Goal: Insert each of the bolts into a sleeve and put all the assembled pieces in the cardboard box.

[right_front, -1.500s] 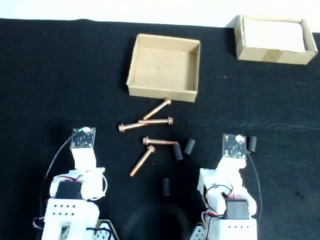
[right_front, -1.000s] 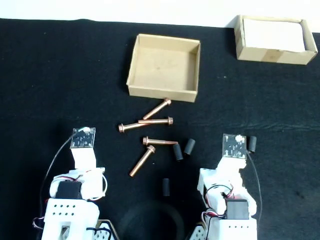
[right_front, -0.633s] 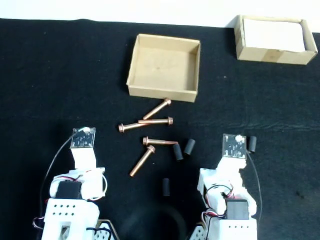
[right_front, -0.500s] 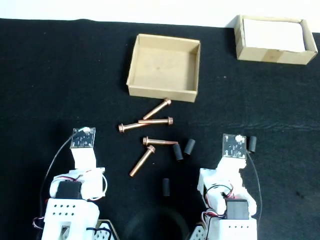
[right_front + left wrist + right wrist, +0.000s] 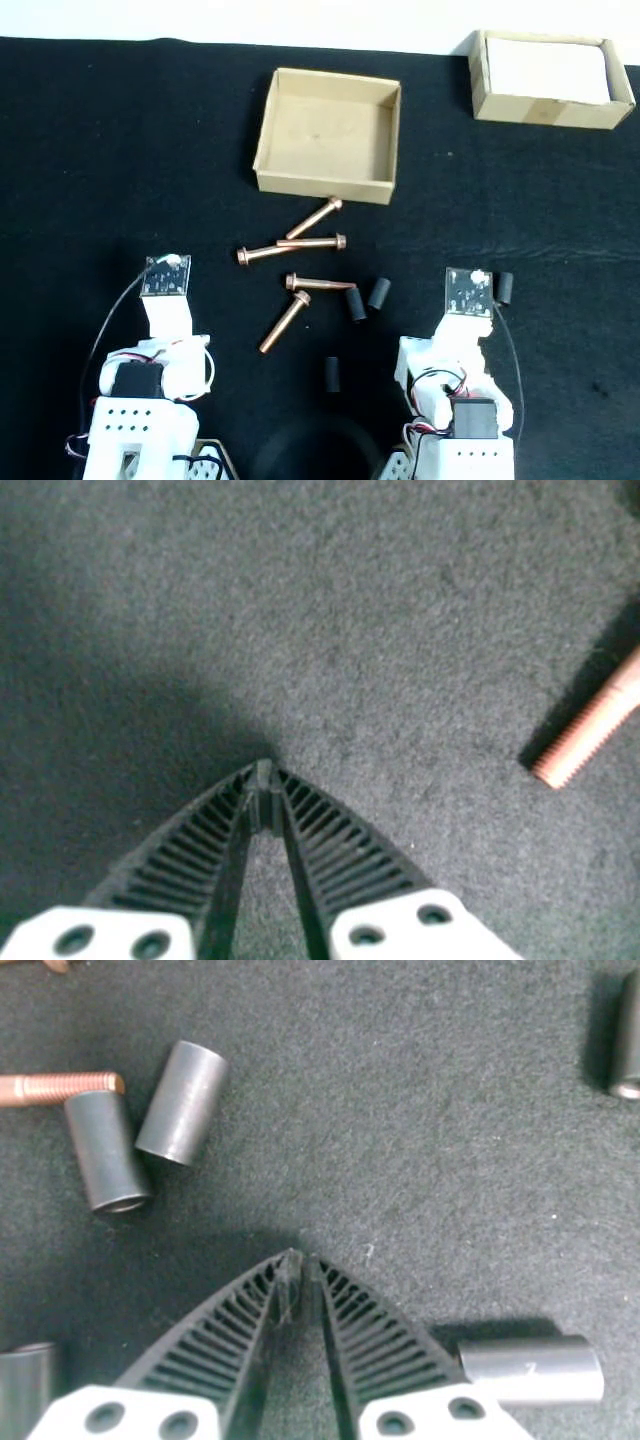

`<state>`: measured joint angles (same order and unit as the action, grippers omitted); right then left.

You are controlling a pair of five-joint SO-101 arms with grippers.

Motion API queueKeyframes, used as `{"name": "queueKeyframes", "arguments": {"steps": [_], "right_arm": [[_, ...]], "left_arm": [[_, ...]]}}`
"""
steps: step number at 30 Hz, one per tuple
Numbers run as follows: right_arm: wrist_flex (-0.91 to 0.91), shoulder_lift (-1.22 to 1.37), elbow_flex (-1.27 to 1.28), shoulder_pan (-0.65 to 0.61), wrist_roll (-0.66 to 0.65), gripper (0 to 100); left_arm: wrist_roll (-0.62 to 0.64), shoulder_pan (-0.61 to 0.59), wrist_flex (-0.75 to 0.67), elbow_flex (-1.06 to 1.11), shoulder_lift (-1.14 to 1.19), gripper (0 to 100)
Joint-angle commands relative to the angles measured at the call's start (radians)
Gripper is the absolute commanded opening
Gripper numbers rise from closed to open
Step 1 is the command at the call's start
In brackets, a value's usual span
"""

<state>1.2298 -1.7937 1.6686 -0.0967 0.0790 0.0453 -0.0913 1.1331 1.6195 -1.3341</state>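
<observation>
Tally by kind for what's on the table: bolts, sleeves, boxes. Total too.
Bolts: 5
Sleeves: 5, one of them lying beside the right gripper
Cardboard boxes: 2
Total: 12

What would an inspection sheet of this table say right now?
Surface: black cloth over the table.
Job's things: cardboard box open, no pieces in it; bolts and sleeves loose between it and the arms, none joined.
Clutter: second box at the far right corner, something white inside.
Grippers: left gripper and right gripper shut, holding nothing.
Cables: thin black cable beside each arm; coloured wires at the bases.
Surroundings: white strip beyond the far edge.
</observation>
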Motion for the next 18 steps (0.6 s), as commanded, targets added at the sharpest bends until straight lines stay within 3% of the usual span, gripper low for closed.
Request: {"name": "queueKeyframes", "arguments": {"steps": [1, 9, 18], "right_arm": [[0.004, -0.001, 0.120, 0.007, -0.002, 1.5], [0.004, -0.001, 0.120, 0.007, -0.002, 1.5], [0.004, -0.001, 0.120, 0.007, -0.002, 1.5]], "left_arm": [[0.000, -0.007, 0.009, -0.022, 0.007, 1], [-0.002, -0.001, 0.003, -0.024, 0.007, 1], [-0.002, -0.050, -0.166, -0.151, 0.005, 1]]}}
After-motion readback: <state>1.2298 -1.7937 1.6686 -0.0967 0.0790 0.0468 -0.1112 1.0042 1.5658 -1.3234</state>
